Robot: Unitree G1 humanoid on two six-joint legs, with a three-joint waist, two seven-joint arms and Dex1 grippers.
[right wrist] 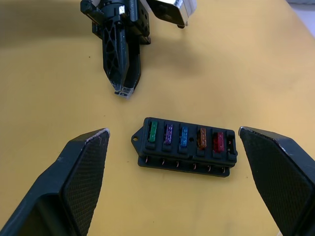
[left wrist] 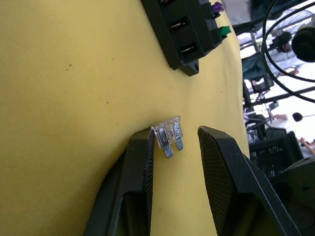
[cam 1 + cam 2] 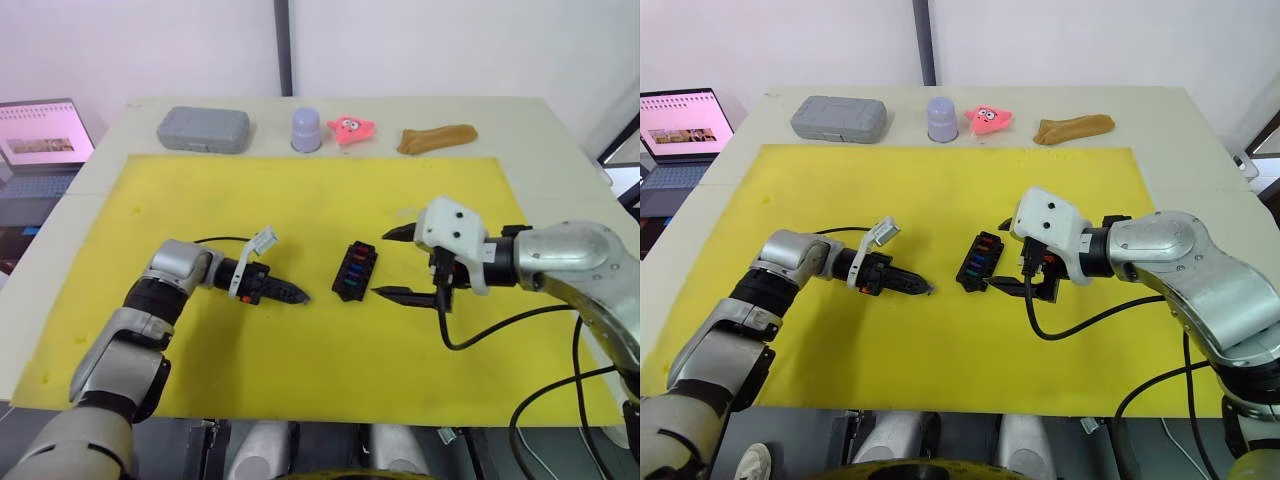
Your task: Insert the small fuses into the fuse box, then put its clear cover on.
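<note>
Black fuse box point(image 1: 184, 146) on yellow mat point(image 3: 300, 200), five fuses seated, one slot free. Right gripper point(image 3: 398, 264) wide open, hovering beside box. Left gripper point(image 2: 174, 162) part-open around clear fuse point(image 2: 169, 137), seemingly lining up grasp.

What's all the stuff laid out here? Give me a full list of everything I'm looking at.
Fuse box: one, black, middle of the yellow mat, between the two grippers.
Fuses in the box: five, green, purple, blue, amber, red, in a row; one end slot empty.
Clear fuse: one, against a finger of the left gripper.
Mat: one, yellow, covering the table.
Case: one, grey, far left edge of the table.
Cup: one, lilac, upside down, beside the case.
Starfish toy: one, pink, right of the cup.
Brown item: one, far right.
Laptop: one, open, left of the table.
Left gripper: black, left of the box.
Right gripper: black, open, right of the box.
</note>
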